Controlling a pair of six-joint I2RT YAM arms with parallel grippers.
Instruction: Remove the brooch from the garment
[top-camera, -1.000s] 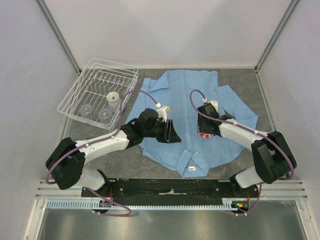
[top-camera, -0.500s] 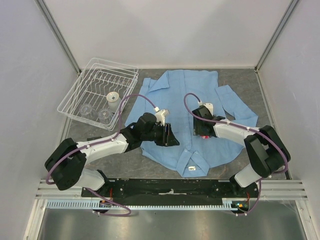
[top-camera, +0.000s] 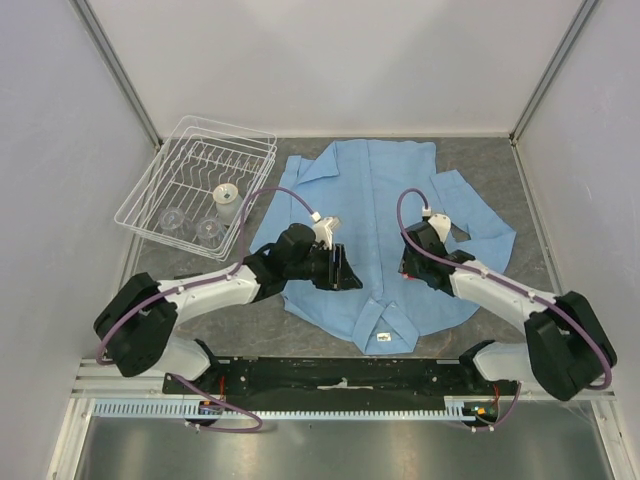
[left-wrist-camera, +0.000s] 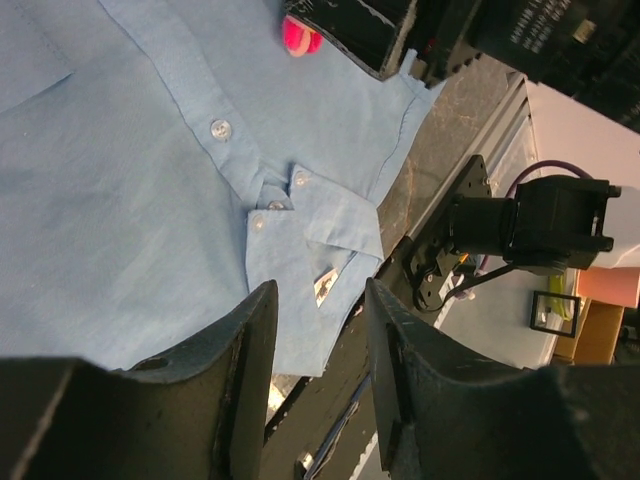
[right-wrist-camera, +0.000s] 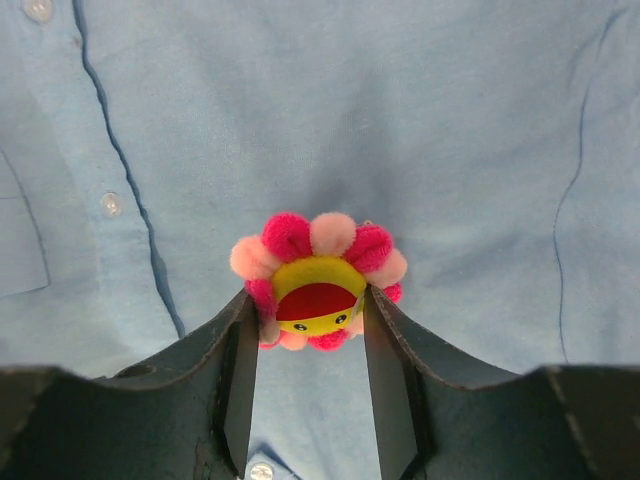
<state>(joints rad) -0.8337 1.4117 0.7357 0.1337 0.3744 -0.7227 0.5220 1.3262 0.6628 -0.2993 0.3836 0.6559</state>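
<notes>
The right hand (right-wrist-camera: 312, 318) is clamped on the small round flower-shaped brooch, fuzzy pink-red petals around a yellow centre (right-wrist-camera: 318, 275), with a finger on each lower side. The brooch sits on the chest of the large light blue button-up shirt (top-camera: 365, 185), spread on the grey counter (top-camera: 515, 180). Cannot tell if the pin is free of the cloth. The left hand (left-wrist-camera: 318, 330) is slightly parted, holds nothing, and is well above the shirt near the collar.

Judgement: the brooch is light, with squashy petals and a firm disc, so grip the disc edge. The limp cloth will likely lift with it.
</notes>
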